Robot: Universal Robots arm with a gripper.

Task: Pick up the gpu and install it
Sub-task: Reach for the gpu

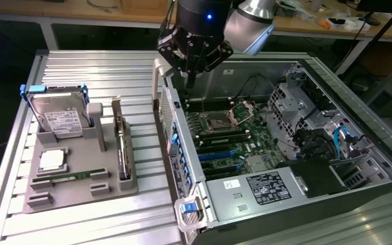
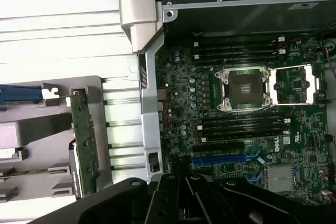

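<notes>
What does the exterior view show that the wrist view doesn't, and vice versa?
Exterior view: the hard drive, CPU and memory stick in the tray, plus the power supply. Wrist view: a top-down look at the memory slots flanking the socket. Both: the gpu standing in the tray, the motherboard, and the gripper above the open case, holding nothing.

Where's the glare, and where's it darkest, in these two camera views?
Exterior view: the table glares at the front left, the computer case darkest by its black shroud. Wrist view: the table washes out to near white, the gripper reads as a black silhouette, the gpu and motherboard are clearly lit.
</notes>
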